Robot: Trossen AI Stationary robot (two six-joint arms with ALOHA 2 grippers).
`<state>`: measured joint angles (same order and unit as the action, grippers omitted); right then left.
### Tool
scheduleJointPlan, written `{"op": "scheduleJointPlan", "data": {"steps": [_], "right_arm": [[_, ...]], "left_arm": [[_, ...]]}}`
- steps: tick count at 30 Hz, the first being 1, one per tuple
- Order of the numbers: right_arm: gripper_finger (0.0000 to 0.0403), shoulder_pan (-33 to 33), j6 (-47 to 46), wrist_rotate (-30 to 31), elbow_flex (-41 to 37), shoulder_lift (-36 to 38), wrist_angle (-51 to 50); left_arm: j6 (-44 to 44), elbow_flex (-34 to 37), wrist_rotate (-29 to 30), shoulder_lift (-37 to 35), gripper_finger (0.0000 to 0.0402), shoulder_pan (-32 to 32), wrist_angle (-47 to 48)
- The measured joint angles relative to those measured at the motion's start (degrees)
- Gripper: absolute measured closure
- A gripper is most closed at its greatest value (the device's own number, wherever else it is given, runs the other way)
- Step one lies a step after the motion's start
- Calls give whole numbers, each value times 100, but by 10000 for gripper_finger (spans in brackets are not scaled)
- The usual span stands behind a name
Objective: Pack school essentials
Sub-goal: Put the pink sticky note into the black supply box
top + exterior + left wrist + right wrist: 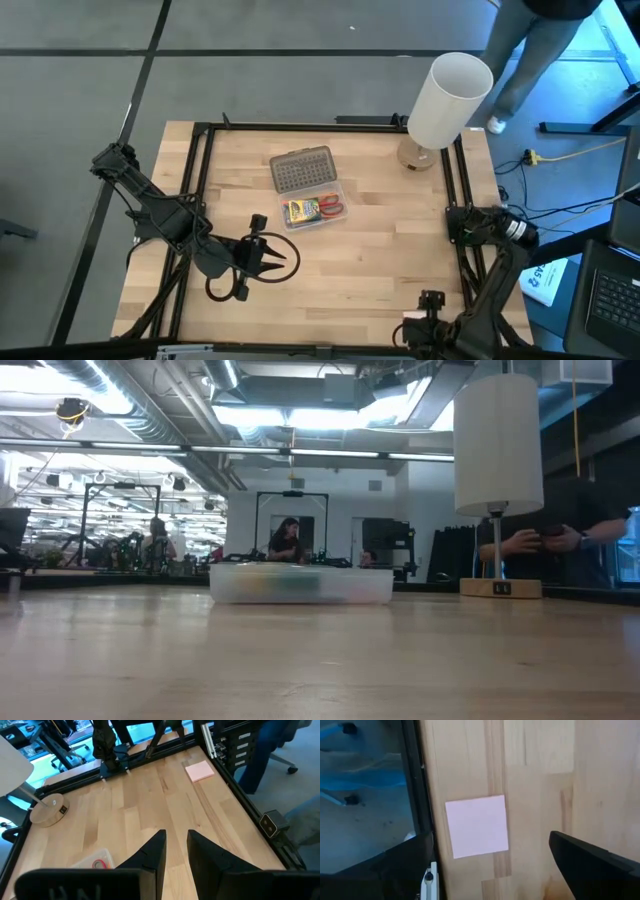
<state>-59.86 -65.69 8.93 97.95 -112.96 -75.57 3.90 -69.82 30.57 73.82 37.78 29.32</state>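
A clear plastic case (312, 200) lies open mid-table, its grey dotted lid (302, 170) flat on the far side. Its tray holds the green-and-yellow crayon box (300, 211) and the red-handled scissors (331, 208). The pink square pad (476, 826) lies flat by the table's right near edge, also in the left wrist view (200, 770). My right gripper (491, 839) hovers open above the pad, one finger on either side, touching nothing. My left gripper (288, 258) hangs open with a narrow gap (175, 840) near the case's near-left side. Pencils and pen are out of view.
A lamp with a tall white cylinder shade (450, 98) stands on a round wooden base (417, 155) at the far right corner. A black frame rail (417, 780) runs along the table edge beside the pad. A person (535, 50) stands beyond the far right corner.
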Motion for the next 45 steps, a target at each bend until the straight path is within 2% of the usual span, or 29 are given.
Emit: {"op": "scheduleJointPlan", "data": {"steps": [12,19,22,45], "right_arm": [[3,0,129,-352,-1290,12,1327],[3,0,172,-359,-1735,16,1462],[3,0,179,-360,-1911,17,1828],[3,0,193,-359,-2336,25,2469]], "left_arm": [[0,0,0,0,331,0,1],[0,0,0,0,331,0,1],[0,0,1,0,331,1,1],[0,0,0,0,331,2,1]]}}
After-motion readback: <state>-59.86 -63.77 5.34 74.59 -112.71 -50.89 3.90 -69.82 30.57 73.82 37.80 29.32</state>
